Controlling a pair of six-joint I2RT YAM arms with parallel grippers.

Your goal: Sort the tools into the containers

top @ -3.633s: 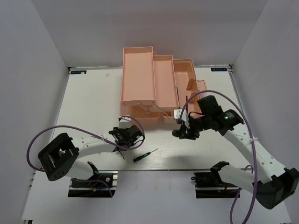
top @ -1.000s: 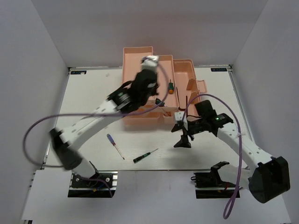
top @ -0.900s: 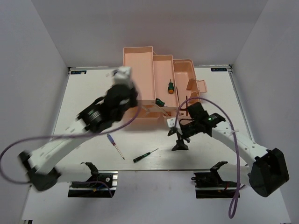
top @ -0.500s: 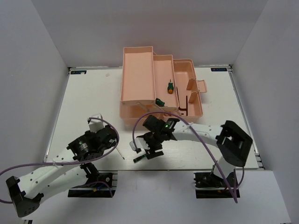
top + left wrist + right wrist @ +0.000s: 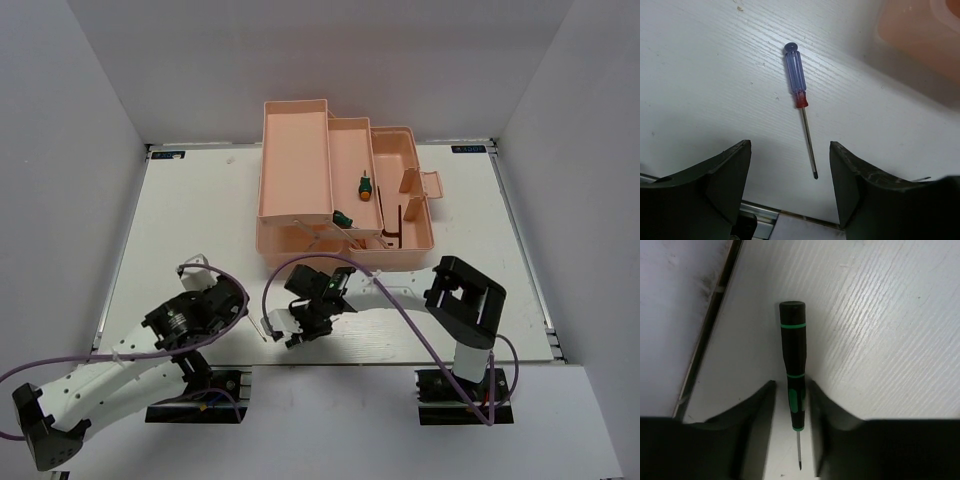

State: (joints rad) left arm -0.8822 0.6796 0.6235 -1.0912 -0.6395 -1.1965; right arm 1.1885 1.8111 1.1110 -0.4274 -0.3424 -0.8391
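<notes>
The tools lie in two places. A blue-handled screwdriver (image 5: pixel 794 70) rests on the white table just ahead of my open left gripper (image 5: pixel 788 150) (image 5: pixel 222 300), its tip between the fingers. A black-green screwdriver (image 5: pixel 792 355) lies near the table's front edge. My right gripper (image 5: pixel 790 385) (image 5: pixel 297 333) straddles its handle, jaws narrow, with thin gaps showing on both sides. The containers are the trays of the salmon-pink toolbox (image 5: pixel 295 160). These hold a green-orange screwdriver (image 5: pixel 366 186), a green one (image 5: pixel 343 217) and a dark hex key (image 5: pixel 398 225).
The table's front edge and metal rail (image 5: pixel 760 215) lie just behind the left fingers. That edge (image 5: pixel 715 325) also runs close to the left of the black-green screwdriver. The toolbox corner (image 5: pixel 920 35) sits beyond the blue screwdriver. Purple cables loop over both arms.
My left arm swung back from the toolbox to the front table, above the blue screwdriver, gripper now open. My right arm swept left to the black-green screwdriver and its jaws have narrowed around it.
</notes>
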